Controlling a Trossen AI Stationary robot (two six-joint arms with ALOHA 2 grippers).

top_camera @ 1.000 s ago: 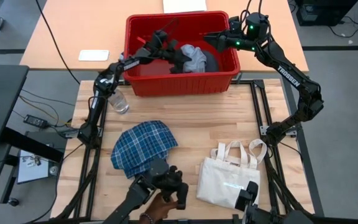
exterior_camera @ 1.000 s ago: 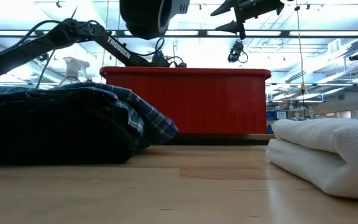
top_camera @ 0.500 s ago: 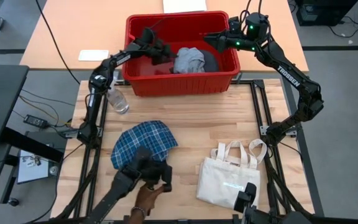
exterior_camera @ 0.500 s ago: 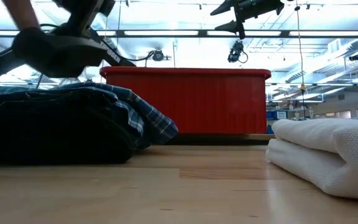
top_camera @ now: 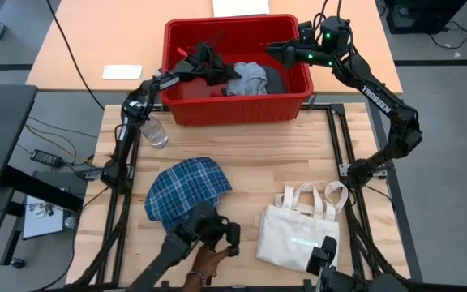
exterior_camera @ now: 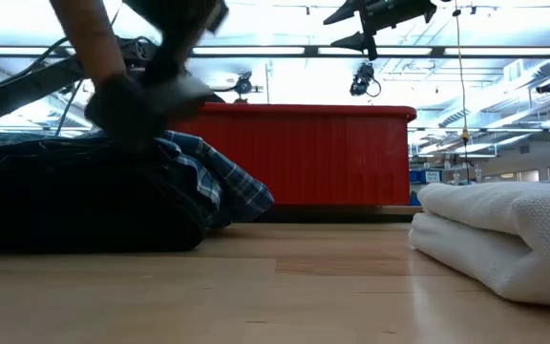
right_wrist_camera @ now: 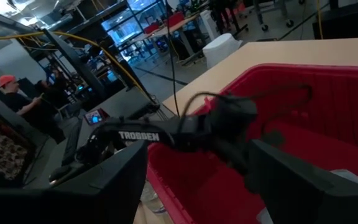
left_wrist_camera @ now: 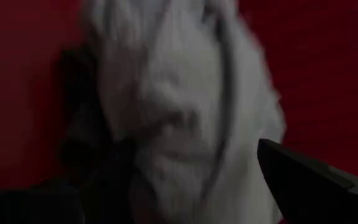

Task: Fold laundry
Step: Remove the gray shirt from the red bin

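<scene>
A: Left pincer?
B: Inside the red bin at the far edge of the counter, left half of the bin, right up against the light grey garment. Its wrist view is filled with that grey cloth and one dark finger beside it. It's spread, not gripping.

A: Right pincer?
B: Above the bin's far right corner, fingers spread wide, nothing between them. In its wrist view both fingers frame the bin and the left arm reaching in.

A: Where's the laundry?
B: Light grey piece bunched mid-bin, dark grey garment touching it on the right, something black just beside the left pincer, hard to make out. Blue-and-white plaid garment lies folded in a stack on the near left of the counter; low view shows it as a thick stack.

A: Anything else?
B: Cream tote bag on the near right, handles pointing toward the bin, apart from the plaid. Clear bottle at the left edge near the bin. A person's hand holding a dark device at the near edge, over the plaid's corner; blurred in the low view.
</scene>
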